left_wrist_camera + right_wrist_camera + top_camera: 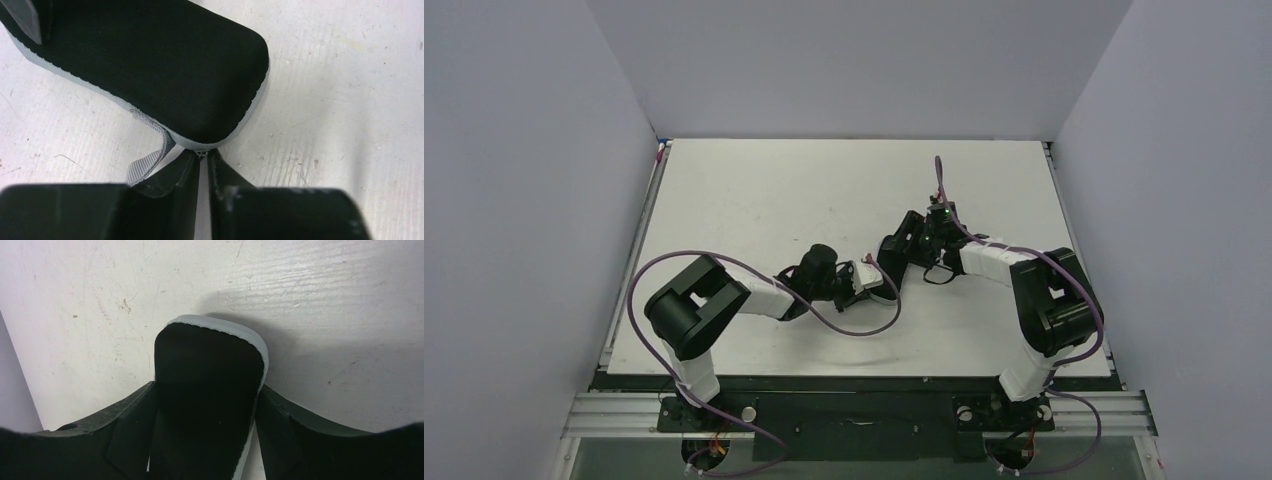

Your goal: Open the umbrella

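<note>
Two wrist cameras each catch only one end of the umbrella (165, 65), a flat body faced in black fabric with a pale grey edge. The left view cuts it off toward 10 o'clock, the right view at 6 o'clock. From overhead it is barely readable, a dark shape between the arms just right of centre on the white table (774, 190).

Only the left wrist shows the grey woven strap (150, 160), trailing toward 7 o'clock. There the left gripper (204, 155) has its fingers almost together, closing on a small tab at the pale edge. The right gripper (207, 390) clamps the black body from both sides.
</note>
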Tool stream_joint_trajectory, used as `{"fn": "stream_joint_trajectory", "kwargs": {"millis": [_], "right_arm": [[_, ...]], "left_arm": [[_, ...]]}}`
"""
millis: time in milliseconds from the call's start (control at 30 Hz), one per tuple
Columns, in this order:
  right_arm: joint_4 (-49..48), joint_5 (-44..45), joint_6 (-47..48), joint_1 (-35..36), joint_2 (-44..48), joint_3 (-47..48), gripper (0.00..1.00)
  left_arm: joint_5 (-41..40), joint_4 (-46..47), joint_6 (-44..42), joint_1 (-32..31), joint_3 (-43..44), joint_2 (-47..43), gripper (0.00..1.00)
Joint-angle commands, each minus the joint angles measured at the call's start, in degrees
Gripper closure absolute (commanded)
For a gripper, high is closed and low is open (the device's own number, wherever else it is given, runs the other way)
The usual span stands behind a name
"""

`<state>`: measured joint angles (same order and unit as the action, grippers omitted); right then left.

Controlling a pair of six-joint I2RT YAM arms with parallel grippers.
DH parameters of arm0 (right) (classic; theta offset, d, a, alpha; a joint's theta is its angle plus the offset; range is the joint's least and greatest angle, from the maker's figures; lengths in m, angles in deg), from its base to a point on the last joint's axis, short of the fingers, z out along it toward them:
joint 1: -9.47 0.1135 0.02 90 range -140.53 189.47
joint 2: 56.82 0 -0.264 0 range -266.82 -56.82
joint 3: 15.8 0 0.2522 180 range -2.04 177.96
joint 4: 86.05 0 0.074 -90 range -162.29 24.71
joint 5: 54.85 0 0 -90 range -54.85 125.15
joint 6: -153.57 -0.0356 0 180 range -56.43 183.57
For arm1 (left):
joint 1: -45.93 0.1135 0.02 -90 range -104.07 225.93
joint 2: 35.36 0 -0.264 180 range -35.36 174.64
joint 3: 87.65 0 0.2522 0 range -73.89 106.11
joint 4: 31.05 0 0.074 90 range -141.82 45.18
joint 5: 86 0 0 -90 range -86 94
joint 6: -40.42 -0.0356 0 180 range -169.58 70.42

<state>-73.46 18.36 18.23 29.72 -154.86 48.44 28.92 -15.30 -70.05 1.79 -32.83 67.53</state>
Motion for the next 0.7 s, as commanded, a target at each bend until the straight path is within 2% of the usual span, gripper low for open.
{"fn": "stream_joint_trajectory", "kwargs": {"millis": [0,233,467,667], "right_arm": [[6.36,2.38,-4.02,-1.19,-2.39,-3.51,1.0],[4.54,5.51,-10.87,-2.1,-1.35,-5.1,1.0],[5.58,8.65,-17.07,-2.15,-1.54,-4.65,1.0],[9.3,12.44,-18.98,-2.1,-0.07,-4.71,1.0]], "left_arm": [[2.87,0.96,2.3,-0.77,1.92,-0.42,0.99],[-2.22,1.65,7.93,-3.51,-0.05,-2.26,1.0],[-8.76,1.81,7.15,-8.83,-2.67,-2.69,1.0],[-14.11,0.03,7.85,-8.98,-1.6,-2.58,1.0]]}}
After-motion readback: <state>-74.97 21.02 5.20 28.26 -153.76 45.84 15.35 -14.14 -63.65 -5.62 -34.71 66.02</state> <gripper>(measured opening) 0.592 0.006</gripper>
